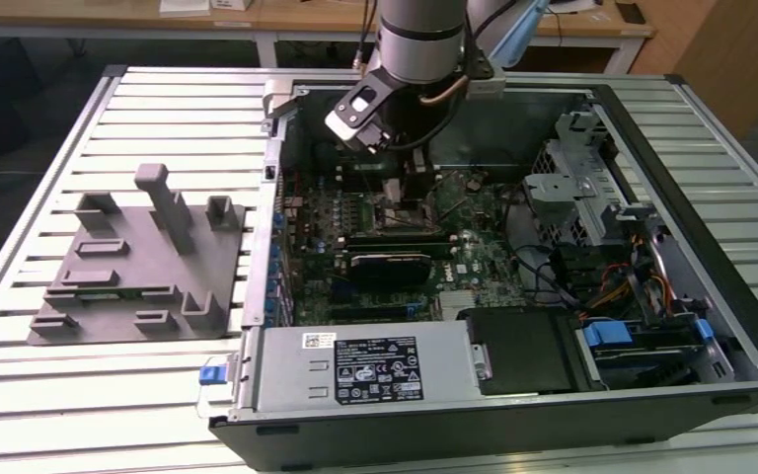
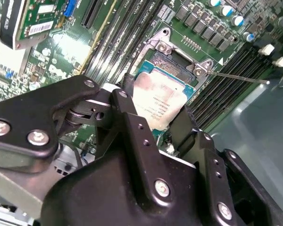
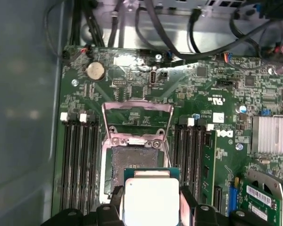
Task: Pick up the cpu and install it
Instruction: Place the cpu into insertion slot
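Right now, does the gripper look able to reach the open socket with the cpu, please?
Probably yes: the gripper, shut on the cpu, hangs close over the socket, whose metal frame is swung open, and nothing lies between them.

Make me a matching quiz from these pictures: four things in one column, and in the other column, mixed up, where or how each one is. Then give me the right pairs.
Things:
1. cpu
2. socket frame
3. grey fixture plate
4. coin battery

Places or states:
A. lying on the slatted table, at the exterior view's left
B. metal, swung open
C. between the fingers of the gripper
D. a round, silvery disc

Pairs: 1-C; 2-B; 3-A; 4-D
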Available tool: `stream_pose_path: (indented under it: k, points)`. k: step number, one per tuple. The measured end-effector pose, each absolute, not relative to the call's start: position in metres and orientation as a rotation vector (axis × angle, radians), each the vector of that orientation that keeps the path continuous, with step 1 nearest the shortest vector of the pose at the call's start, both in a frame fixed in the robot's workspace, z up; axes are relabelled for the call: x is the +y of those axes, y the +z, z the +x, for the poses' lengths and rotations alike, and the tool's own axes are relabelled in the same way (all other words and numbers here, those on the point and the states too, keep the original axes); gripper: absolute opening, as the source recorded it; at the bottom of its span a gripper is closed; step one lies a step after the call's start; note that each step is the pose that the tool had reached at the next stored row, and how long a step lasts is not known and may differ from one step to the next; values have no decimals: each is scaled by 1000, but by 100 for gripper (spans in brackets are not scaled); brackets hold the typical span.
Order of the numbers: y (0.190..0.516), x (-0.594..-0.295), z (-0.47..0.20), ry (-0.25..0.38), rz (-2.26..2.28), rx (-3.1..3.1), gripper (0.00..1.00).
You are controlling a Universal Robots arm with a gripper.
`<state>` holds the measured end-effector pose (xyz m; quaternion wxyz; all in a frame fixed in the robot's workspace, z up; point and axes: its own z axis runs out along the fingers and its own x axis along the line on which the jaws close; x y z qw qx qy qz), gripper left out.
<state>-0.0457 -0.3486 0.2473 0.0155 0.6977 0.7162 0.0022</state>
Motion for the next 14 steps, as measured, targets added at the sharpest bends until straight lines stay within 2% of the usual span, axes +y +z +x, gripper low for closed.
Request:
stream_pose_path:
  k: [5,14]
  points:
    - [245,-348,-45,30,2172,2207,54]
    - [234,-348,-46,31,2173,2203,54]
